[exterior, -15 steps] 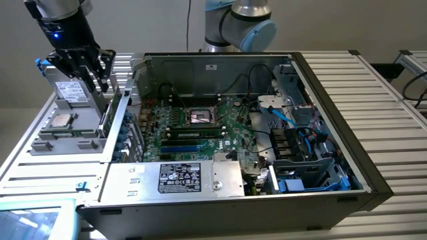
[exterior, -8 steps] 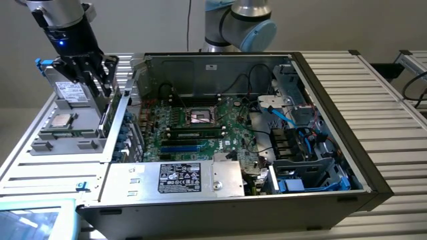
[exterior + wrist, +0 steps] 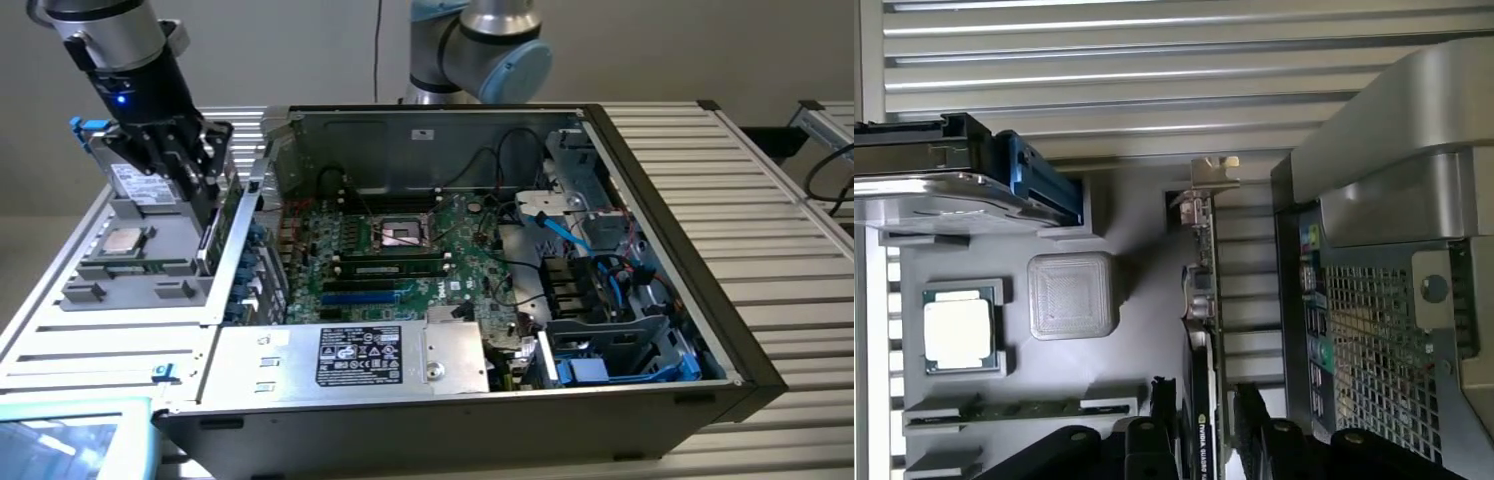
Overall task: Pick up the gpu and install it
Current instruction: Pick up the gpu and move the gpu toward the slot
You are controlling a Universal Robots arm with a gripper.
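Gpu (image 3: pixel 1201 290) stands on edge in the gray tray (image 3: pixel 1144 260), between the parted fingers (image 3: pixel 1164 420) of the open end effector (image 3: pixel 1204 390), computer case (image 3: pixel 1394 200) just beside.

Slatted table (image 3: pixel 774 200) bears 1 computer case (image 3: pixel 441 430), apparently 1 grey tray (image 3: pixel 94 295).
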